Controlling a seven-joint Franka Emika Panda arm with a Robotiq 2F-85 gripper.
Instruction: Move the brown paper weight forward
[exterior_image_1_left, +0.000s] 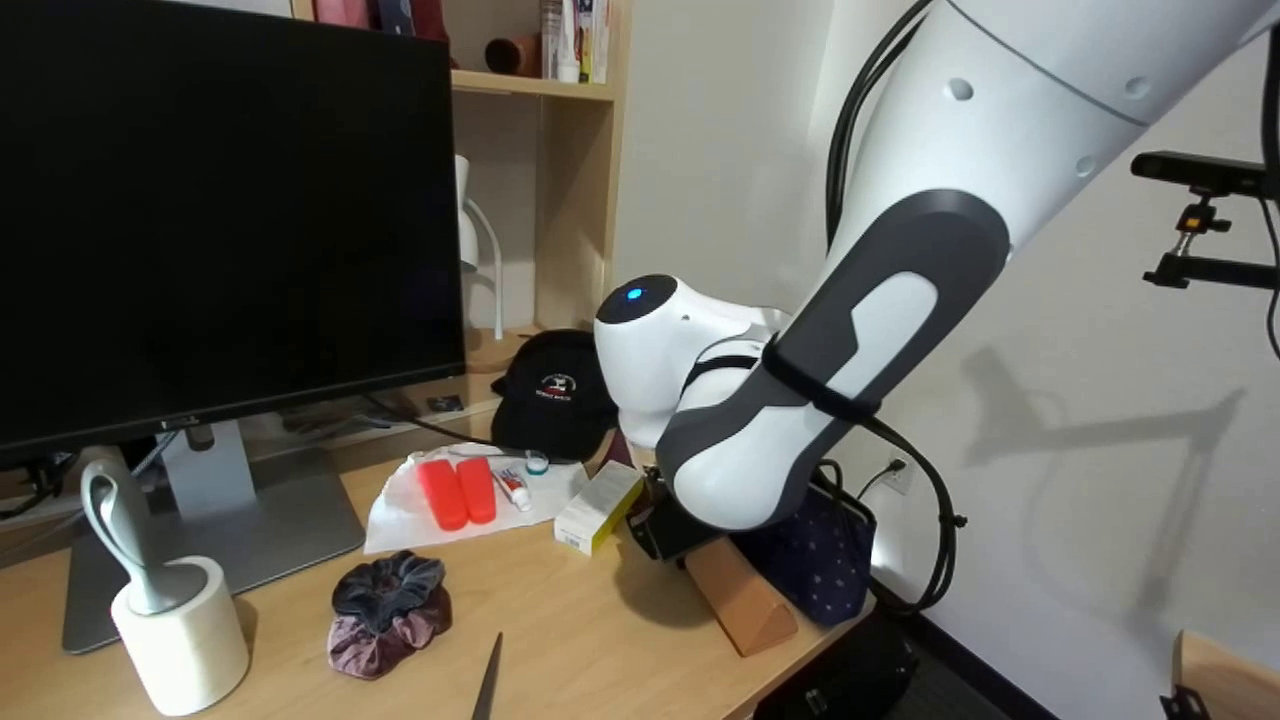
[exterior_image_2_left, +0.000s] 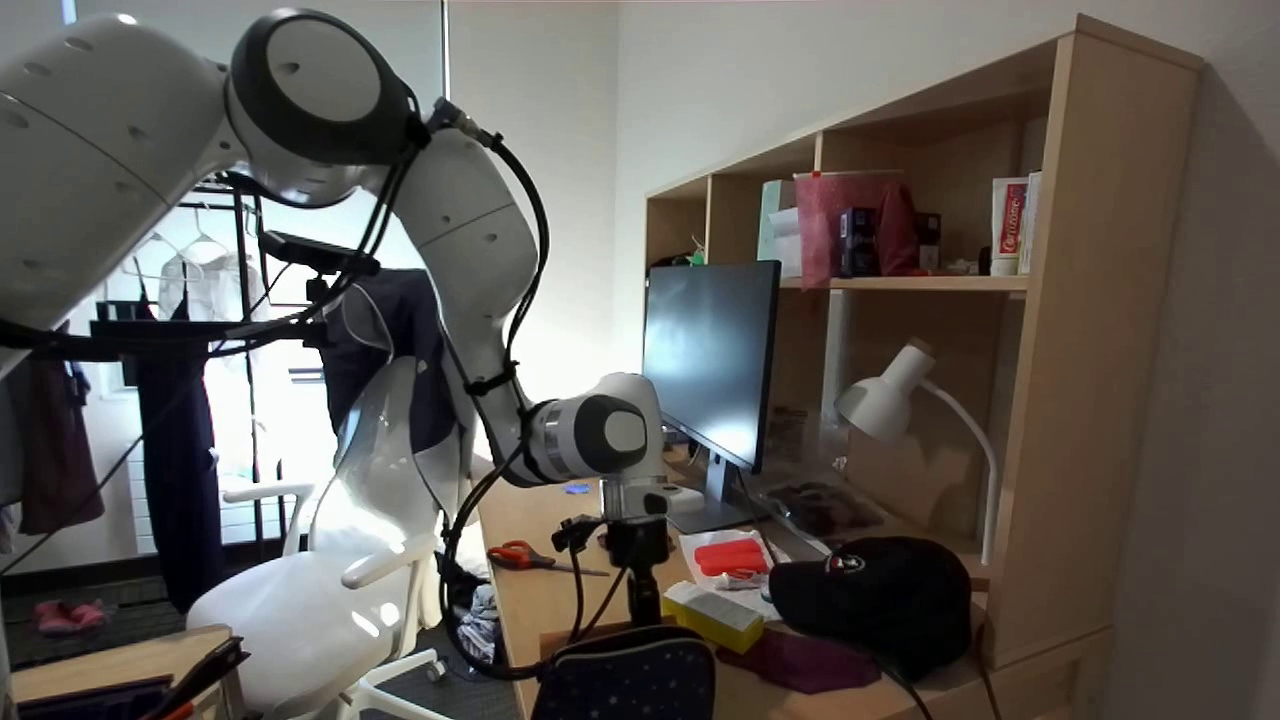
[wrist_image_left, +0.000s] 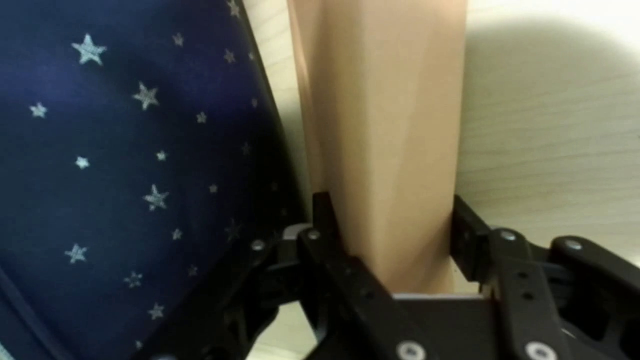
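Gripper (wrist_image_left: 390, 210) had brown paper weight (wrist_image_left: 400, 125) clamped from both sides; navy star-print pouch (wrist_image_left: 125, 165) sat just beside it, w/ sliver of pale wood tabletop (wrist_image_left: 277, 50) btwn.

The Robotiq gripper (wrist_image_left: 390, 212) hangs at a tilt beneath the wrist (exterior_image_2_left: 590, 440). Its two black fingers (wrist_image_left: 466, 236) stand apart and face each other; they press inward on the thing between them. Above the gripper, a blue light (exterior_image_1_left: 634, 294) glows on the wrist. Higher up, the forearm (exterior_image_1_left: 900, 310) slopes down toward the gripper from the elbow (exterior_image_2_left: 322, 75), which is sharply bent, with the upper arm (exterior_image_2_left: 90, 170) slanting up to it from beyond.
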